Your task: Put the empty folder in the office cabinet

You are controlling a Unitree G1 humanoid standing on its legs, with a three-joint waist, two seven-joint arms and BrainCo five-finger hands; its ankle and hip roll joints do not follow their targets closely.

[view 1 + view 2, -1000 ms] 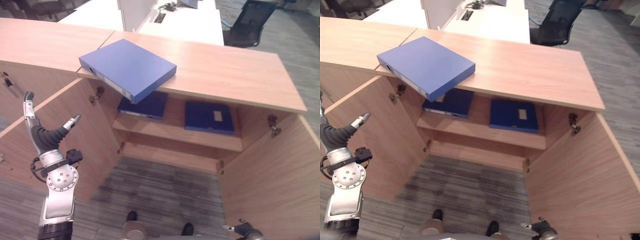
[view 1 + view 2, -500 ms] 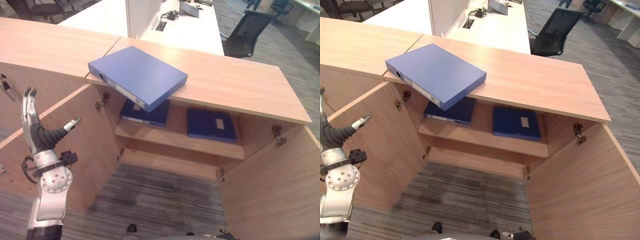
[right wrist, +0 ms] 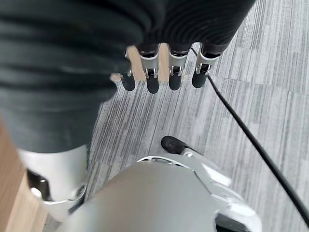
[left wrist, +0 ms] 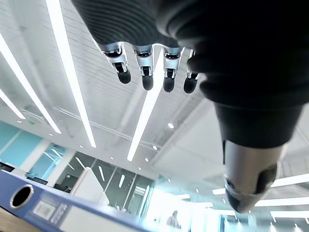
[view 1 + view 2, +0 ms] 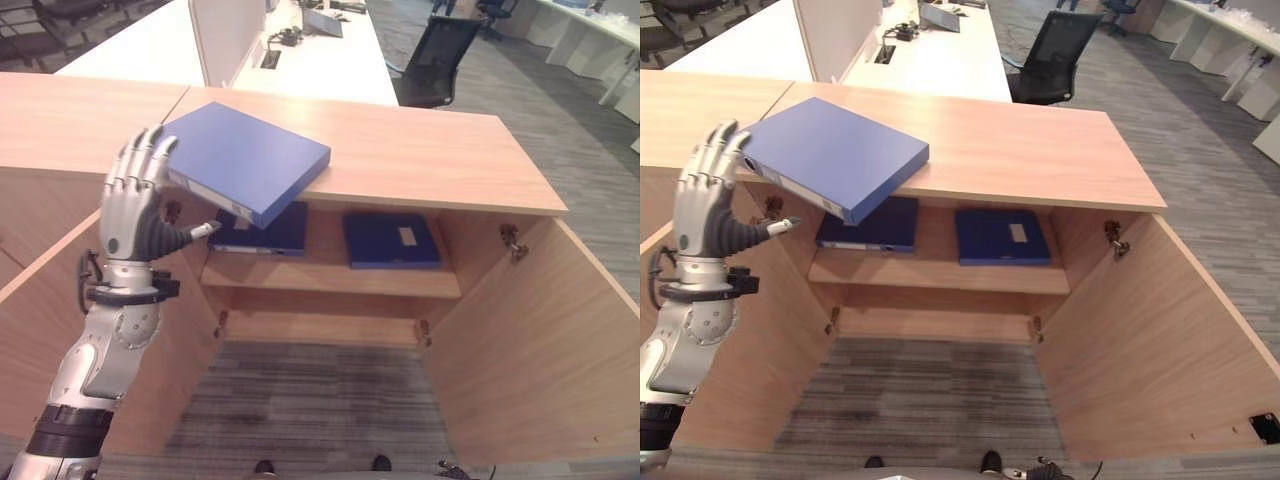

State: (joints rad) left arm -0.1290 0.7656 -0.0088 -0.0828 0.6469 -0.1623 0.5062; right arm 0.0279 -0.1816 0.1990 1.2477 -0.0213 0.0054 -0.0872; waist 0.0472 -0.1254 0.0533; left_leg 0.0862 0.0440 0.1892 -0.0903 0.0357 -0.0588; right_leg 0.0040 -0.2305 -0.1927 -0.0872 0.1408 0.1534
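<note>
Raised left robot hand (image 5: 135, 205) beside folder (image 5: 248, 158)

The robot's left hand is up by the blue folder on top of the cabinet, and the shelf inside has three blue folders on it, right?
Not quite. The shelf inside the cabinet holds two blue folders, one on the left and one on the right, as the left eye view shows. The rest is right: the left hand is raised, open, beside the blue folder lying on top.
</note>
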